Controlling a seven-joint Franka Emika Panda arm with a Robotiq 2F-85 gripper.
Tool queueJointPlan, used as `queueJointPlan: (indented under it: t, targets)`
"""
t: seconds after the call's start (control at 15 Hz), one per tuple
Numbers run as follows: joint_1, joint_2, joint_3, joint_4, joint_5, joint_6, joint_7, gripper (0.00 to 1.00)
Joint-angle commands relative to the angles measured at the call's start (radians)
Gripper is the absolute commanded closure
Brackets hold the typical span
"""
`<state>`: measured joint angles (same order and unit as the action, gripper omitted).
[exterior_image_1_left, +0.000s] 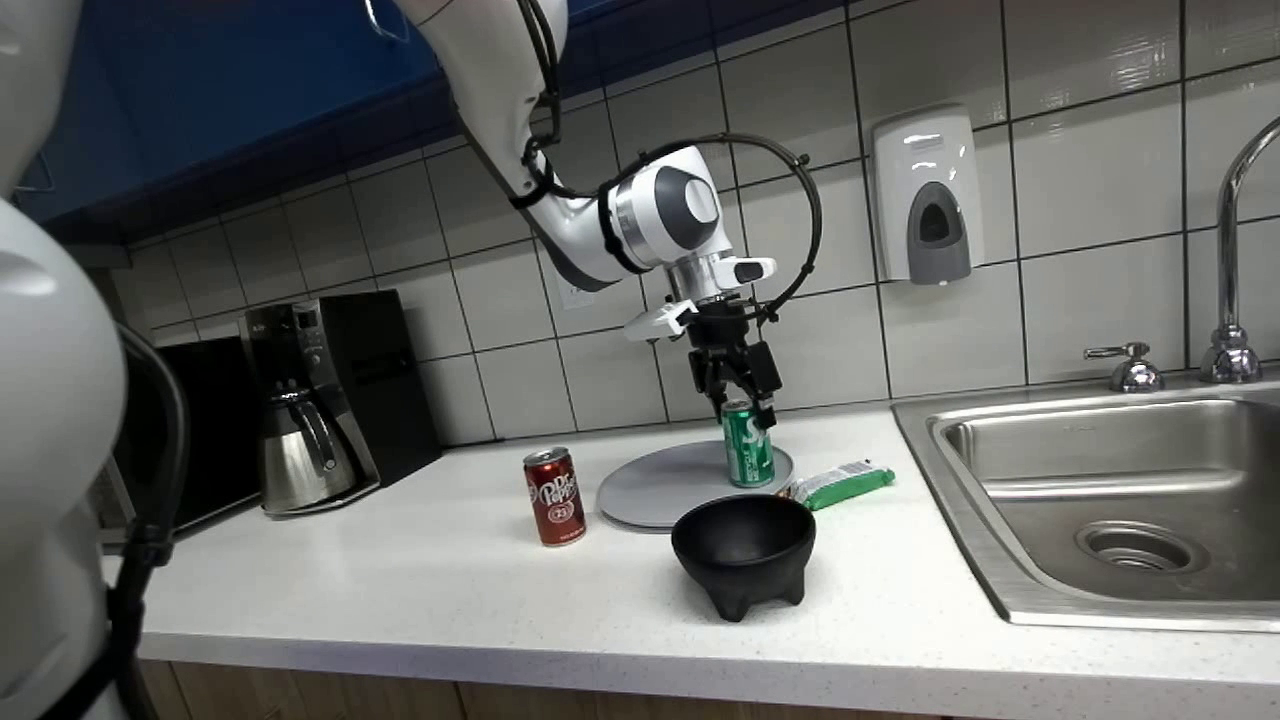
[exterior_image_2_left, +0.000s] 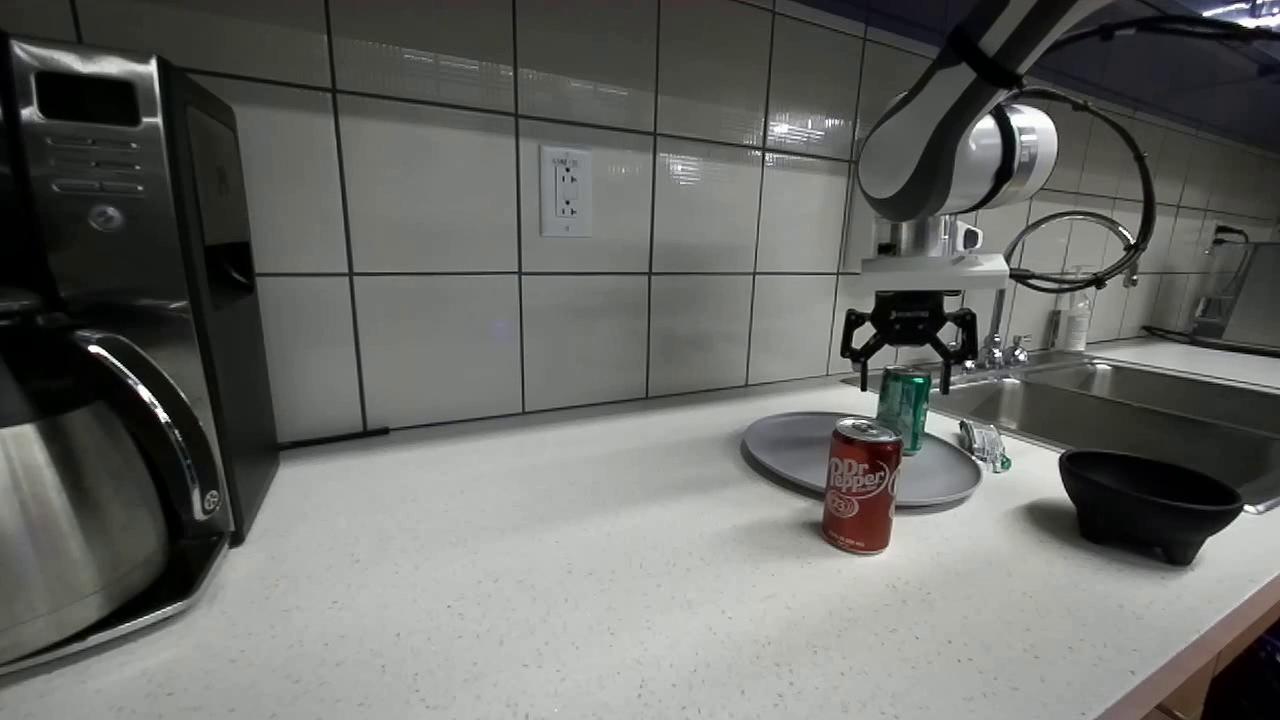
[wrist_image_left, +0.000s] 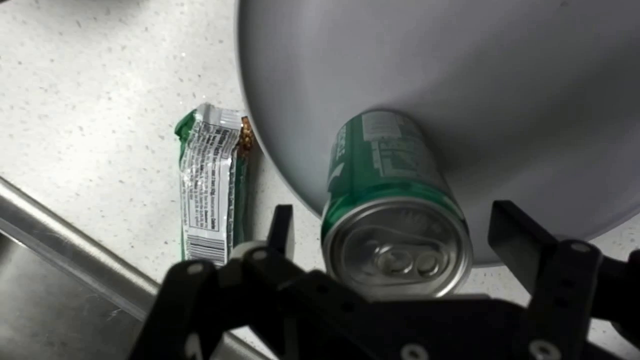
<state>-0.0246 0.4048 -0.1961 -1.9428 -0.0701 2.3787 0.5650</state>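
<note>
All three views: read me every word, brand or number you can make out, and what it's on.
"Dr Pepper": red can.
"23": red can, below the brand name.
"S": green can; the rest of its lettering is unclear.
Wrapper: fine print too small and blurred to read with certainty.
Gripper, coffee maker and wall outlet: markings too small to read.

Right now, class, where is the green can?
Near the wrist view's center, the green can stands on the gray plate by its rim, between the fingers of the open claw, right of the snack packet.
</note>
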Motion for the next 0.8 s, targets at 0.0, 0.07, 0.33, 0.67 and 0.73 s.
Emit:
queueJointPlan:
  t: [0.0, 0.07, 0.33, 0.67, 0.73]
  targets:
    - [0.002, -0.07, 0.0, -0.049, 0.002, -0.008, -0.024, 0.0]
    - [0.003, -0.081, 0.002, -0.058, 0.002, -0.006, -0.024, 0.0]
    - [0.013, -0.124, 0.007, -0.096, -0.007, -0.005, -0.017, 0.0]
    - [0.041, -0.175, 0.022, -0.142, -0.023, -0.008, -0.008, 0.0]
    - [0.046, -0.184, 0.027, -0.152, -0.025, -0.008, -0.008, 0.0]
